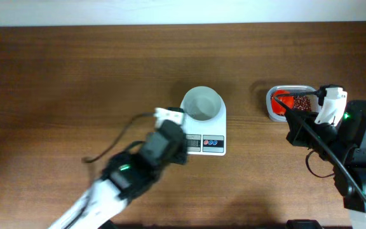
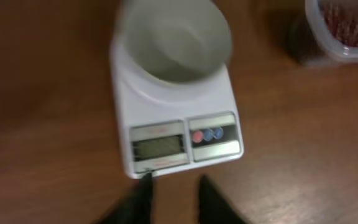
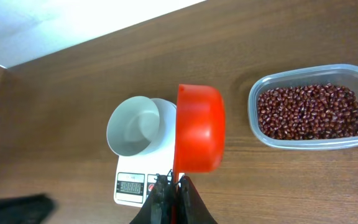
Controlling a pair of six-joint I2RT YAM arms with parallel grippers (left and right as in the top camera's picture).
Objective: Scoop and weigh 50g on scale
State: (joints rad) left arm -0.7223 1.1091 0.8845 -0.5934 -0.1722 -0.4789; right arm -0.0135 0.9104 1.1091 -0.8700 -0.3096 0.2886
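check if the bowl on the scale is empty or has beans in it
Empty: the bowl on the scale shows only bare white inside in every view; the beans lie in the clear tub.

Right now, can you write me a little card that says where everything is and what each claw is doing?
scale: white, on the wooden table
bowl: white, on top of the scale, empty
beans: dark red, in the tub
tub: clear plastic, apart from the scale, on the right arm's side
scoop: orange-red; cannot tell if it holds beans
right claw: shut on the scoop's handle
left claw: open, holding nothing, above the scale's left edge
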